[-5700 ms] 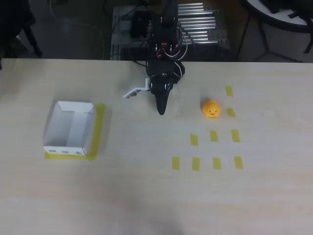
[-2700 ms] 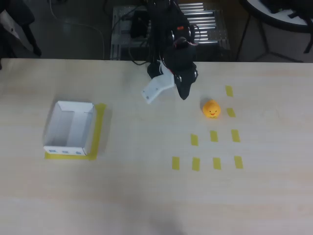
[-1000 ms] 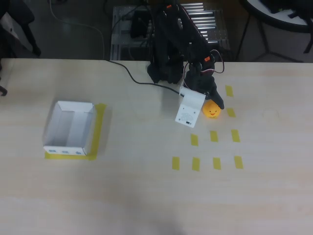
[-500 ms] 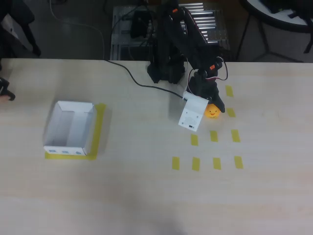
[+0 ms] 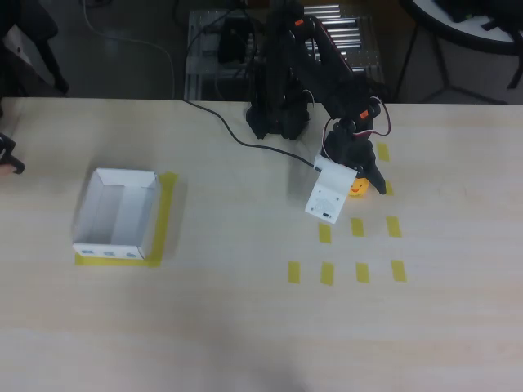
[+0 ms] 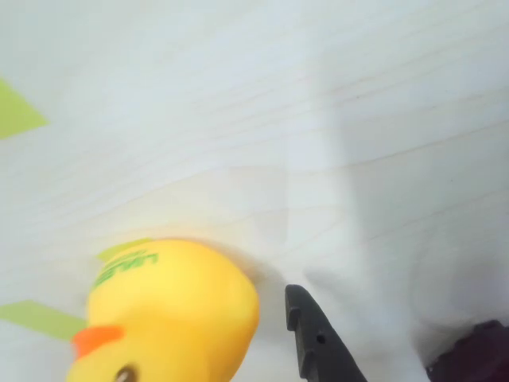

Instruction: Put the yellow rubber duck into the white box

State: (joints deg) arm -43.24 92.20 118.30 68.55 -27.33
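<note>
Down over the right half of the bench point(image 5: 245, 327) I hung, seen from overhead, with my jaws point(image 5: 360, 185) lowered onto the duck point(image 5: 358, 189). My white plate covered most of it from above, so only a sliver of yellow-orange showed between that plate and my dark finger point(image 5: 374, 177). Through the wrist view the duck point(image 6: 167, 314) sat large at the lower left, resting on the pale wood, its orange beak at the bottom edge and green lettering on its chest. My dark finger point(image 6: 316, 341) stood just beside its right flank, with a thin gap of shadow between them; I could not tell whether it touched. I was spread wide, not pinching. Strips of yellow tape point(image 5: 358, 227) lay in short rows on the bench below and beside the duck, and green-yellow corners of tape point(image 6: 20, 115) showed at the left edge of the wrist view. The box point(image 5: 117, 214) sat well apart on the left side of the bench, open side up, on a yellow taped outline, with small blue marks along its near wall. My black arm point(image 5: 315, 69) reached out from its base at the far edge, a cable trailing across the wood.
</note>
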